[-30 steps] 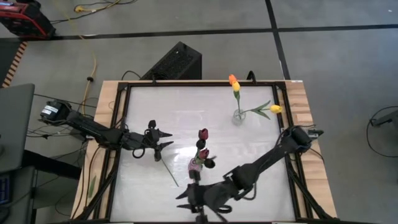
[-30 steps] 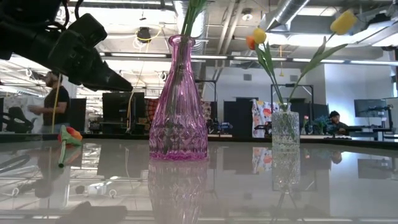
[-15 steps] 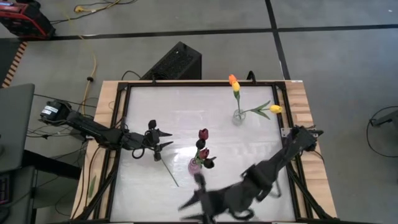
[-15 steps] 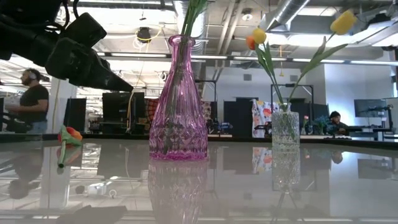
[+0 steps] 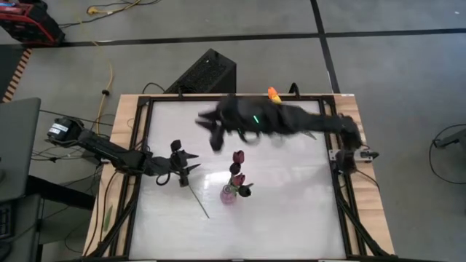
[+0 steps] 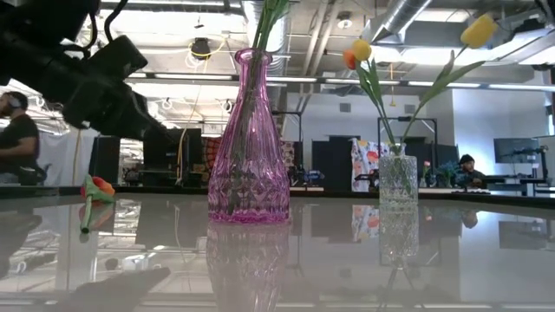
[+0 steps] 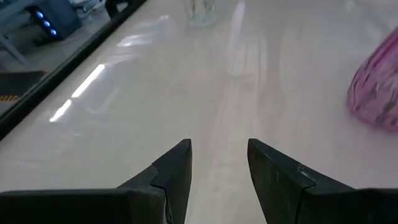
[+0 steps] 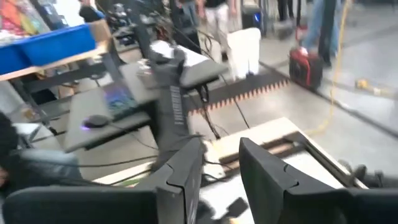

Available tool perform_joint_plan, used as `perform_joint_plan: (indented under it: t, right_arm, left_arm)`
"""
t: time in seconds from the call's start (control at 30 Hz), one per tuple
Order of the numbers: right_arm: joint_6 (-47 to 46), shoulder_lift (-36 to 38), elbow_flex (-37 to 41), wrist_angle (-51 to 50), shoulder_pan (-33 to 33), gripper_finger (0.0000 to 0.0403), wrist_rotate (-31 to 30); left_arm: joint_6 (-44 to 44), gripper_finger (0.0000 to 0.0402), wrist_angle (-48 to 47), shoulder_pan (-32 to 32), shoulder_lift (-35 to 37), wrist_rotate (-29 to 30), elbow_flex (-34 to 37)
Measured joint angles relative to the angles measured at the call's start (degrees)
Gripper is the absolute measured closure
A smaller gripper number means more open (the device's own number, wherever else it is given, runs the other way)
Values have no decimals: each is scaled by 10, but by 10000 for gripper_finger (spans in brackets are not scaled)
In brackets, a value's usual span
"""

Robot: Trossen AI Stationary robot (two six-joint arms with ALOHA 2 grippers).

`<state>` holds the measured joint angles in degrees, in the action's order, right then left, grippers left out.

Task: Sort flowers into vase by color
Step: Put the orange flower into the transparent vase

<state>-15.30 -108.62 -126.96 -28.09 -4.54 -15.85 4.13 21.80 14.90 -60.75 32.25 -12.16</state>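
A pink glass vase [image 5: 228, 194] [image 6: 249, 147] stands mid-table with dark maroon tulips [image 5: 237, 156] in it. In the low view a clear vase [image 6: 397, 178] holds yellow [image 6: 479, 30] and orange [image 6: 350, 57] tulips; in the high view my right arm covers most of it. One orange-red tulip [image 6: 95, 185] lies flat on the table, its stem [image 5: 198, 200] running toward the near edge. My left gripper [image 5: 195, 164] [image 7: 219, 149] hovers open by that tulip's head end. My right gripper [image 5: 211, 125] [image 8: 221, 149] is open, high over the table's far half, with nothing between its fingers.
A black box [image 5: 205, 73] sits on the floor past the far edge. The table's dark frame rail [image 5: 140, 145] runs along its left side. A person [image 6: 13, 143] stands in the room beyond. Bare tabletop [image 5: 291, 211] lies right of the pink vase.
My right arm has swung up from the table's near edge, past the pink vase, to high over the far half, its gripper now pointing toward the left. My left gripper has tipped slightly in place. The vases and the lying tulip have kept still.
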Motion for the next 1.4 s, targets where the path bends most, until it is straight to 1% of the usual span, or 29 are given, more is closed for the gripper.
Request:
perform_joint_plan:
  t: [0.13, 0.27, 0.33, 0.4, 0.47, 0.53, 0.63, 0.7, 0.8, 0.9, 0.97, 1.07, 1.23, 1.33, 1.4]
  right_arm:
    - [-28, -34, 0, 3, 88, 269, 98]
    - [-38, -69, 1, -10, 133, 269, 182]
    - [-39, -71, 1, -19, 147, 269, 227]
    - [-38, -57, 1, -38, 157, 269, 253]
    - [-30, -37, 0, -60, 164, 269, 259]
    - [-12, -22, 0, -91, 168, 269, 260]
    - [-1, -2, 0, -131, 170, 269, 261]
    - [6, 13, 0, -152, 169, 269, 262]
    - [10, 39, 0, -173, 166, 269, 263]
    - [23, 56, 0, -188, 163, 268, 263]
    - [33, 63, 0, -200, 159, 268, 262]
    - [49, 74, 0, -210, 150, 268, 259]
    - [64, 76, 0, -224, 137, 268, 249]
    - [65, 71, 0, -236, 133, 268, 248]
    - [65, 70, 0, -247, 132, 268, 248]
  left_arm:
    - [-16, 255, -20, 0, 0, 12, 0]
    - [-20, 255, -31, 1, 7, 10, -6]
    - [-52, 255, -68, 3, 23, -7, -27]
    - [-96, 255, -146, 6, 44, -34, -66]
    - [-113, 255, -256, 8, 63, -77, -122]
    - [-97, 255, -359, 8, 68, -124, -177]
    - [-67, 255, -496, 7, 57, -226, -236]
    - [-77, 255, -511, 8, 35, -284, -257]
    - [-105, 255, -522, 9, -9, -327, -262]
    - [-121, 255, -563, 9, -73, -335, -262]
    - [-139, 255, -591, 8, -115, -327, -270]
    - [-165, 255, -598, 8, -170, -310, -288]
    - [-202, 255, -593, 8, -232, -298, -331]
    - [-228, 255, -596, 7, -263, -295, -341]
    - [-241, 255, -603, 7, -285, -302, -341]
